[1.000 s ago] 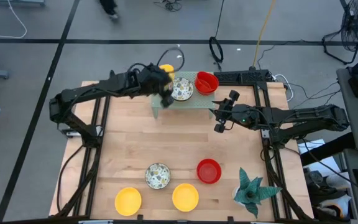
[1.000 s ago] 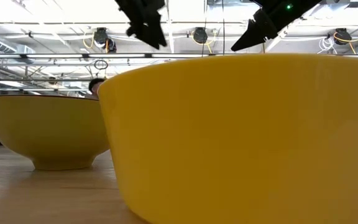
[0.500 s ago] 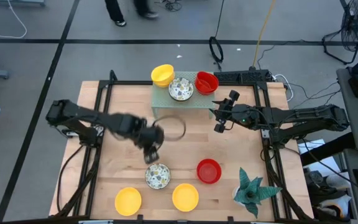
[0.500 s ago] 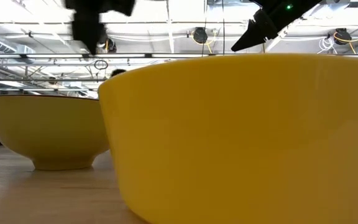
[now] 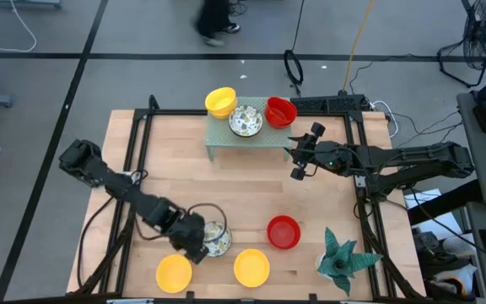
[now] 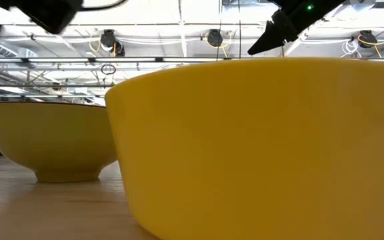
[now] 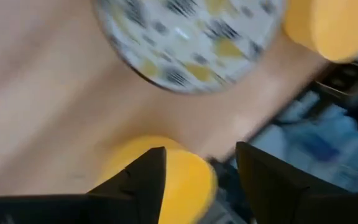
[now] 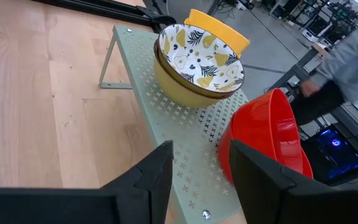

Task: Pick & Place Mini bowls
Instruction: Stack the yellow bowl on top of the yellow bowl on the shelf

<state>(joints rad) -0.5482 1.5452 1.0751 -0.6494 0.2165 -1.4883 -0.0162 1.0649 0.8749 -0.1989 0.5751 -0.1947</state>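
On the near part of the table stand a white patterned mini bowl (image 5: 217,239), two yellow ones (image 5: 174,273) (image 5: 251,267) and a red one (image 5: 283,232). My left gripper (image 5: 195,243) hovers open at the patterned bowl's left rim; its wrist view shows that bowl (image 7: 185,37) and a yellow bowl (image 7: 166,171) beyond the open fingers. On the pale green rack (image 5: 226,142) sit a yellow bowl (image 5: 220,101), a patterned bowl (image 5: 245,121) and a red bowl (image 5: 280,111). My right gripper (image 5: 299,162) waits open right of the rack, holding nothing.
A green spiky plant (image 5: 342,260) stands at the near right corner. In the low view the two near yellow bowls (image 6: 259,147) (image 6: 52,140) fill the picture. In the right wrist view the red bowl (image 8: 266,134) sits tilted at the end of the rack (image 8: 185,149). A person walks beyond the far edge.
My left arm has swung fast from the rack at the far edge down to the table's near side, ending low beside the patterned bowl there. The yellow bowl at the rack's left end now shows uncovered. My right arm has kept still.
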